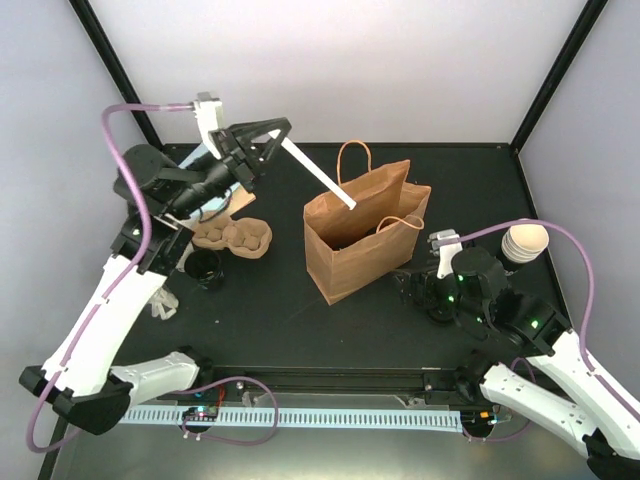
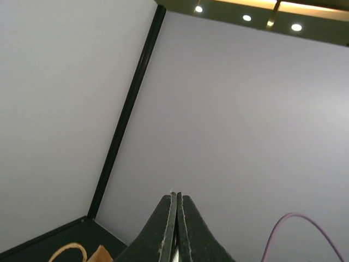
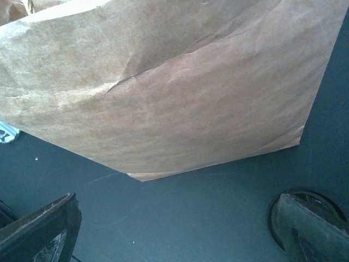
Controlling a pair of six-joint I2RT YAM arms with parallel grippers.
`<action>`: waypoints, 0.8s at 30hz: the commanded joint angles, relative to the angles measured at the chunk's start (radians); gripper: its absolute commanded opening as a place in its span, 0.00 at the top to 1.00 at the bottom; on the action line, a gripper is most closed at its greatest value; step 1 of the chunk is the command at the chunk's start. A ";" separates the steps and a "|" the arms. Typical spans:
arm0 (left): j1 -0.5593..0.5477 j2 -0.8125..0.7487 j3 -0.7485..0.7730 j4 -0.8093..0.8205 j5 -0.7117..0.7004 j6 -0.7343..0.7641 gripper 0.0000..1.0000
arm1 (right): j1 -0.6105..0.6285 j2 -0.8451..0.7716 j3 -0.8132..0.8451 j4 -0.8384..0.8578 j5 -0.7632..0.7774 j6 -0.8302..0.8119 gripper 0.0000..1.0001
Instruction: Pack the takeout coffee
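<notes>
Top view, left pincer: the left pincer hangs high over the table, jaws pressed together. A white strip slants from its tip toward the bag's mouth. I cannot tell whether the strip is pinched or only lies in line.
Top view, under the left pincer: a pulp cup carrier and, nearer the arm's base, a black cup sit outside the bag. Whether the cup is lidded I cannot tell.
Top view, between the pincers: the brown paper bag stands upright and open. Its inside is dark and the contents are unreadable.
Top view, right pincer: the right pincer sits low, just beside the bag's side, spread wide and holding nothing. Behind its wrist, well apart, is a stack of cream-lined cups.
Left wrist view: the fingertips meet in a tight seam with a pale sliver along it. The bag's handle peeks low on one side.
Right wrist view: the jaws are wide with bare table between them and the bag wall just ahead. What looks like a round black lid lies flat by one finger.
Progress: late, as I judge it. At least two cups, the lid and the carrier remain outside the bag, so lidding and loading are left.
</notes>
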 commanded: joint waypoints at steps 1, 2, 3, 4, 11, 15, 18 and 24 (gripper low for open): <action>-0.047 0.051 -0.118 0.121 -0.052 0.051 0.98 | -0.004 -0.018 0.040 -0.022 0.037 0.032 0.00; -0.055 0.065 -0.148 0.131 -0.059 0.062 0.98 | -0.005 -0.018 0.046 -0.028 0.041 0.038 0.00; -0.061 0.078 -0.185 0.141 -0.069 0.076 0.99 | -0.004 -0.017 0.052 -0.033 0.046 0.043 0.00; -0.069 0.087 -0.214 0.149 -0.086 0.094 0.98 | -0.005 -0.020 0.058 -0.039 0.049 0.050 0.00; -0.121 0.146 -0.192 -0.081 -0.052 0.231 0.19 | -0.004 -0.033 0.079 -0.071 0.078 0.096 0.00; -0.125 0.053 -0.205 -0.188 -0.071 0.288 0.02 | -0.004 -0.020 0.094 -0.104 0.121 0.099 0.00; -0.123 -0.041 -0.246 -0.248 -0.143 0.321 0.01 | -0.004 -0.025 0.099 -0.078 0.125 0.073 0.00; -0.119 -0.157 -0.283 -0.464 -0.382 0.354 0.01 | -0.004 -0.077 0.056 -0.019 0.223 0.032 0.00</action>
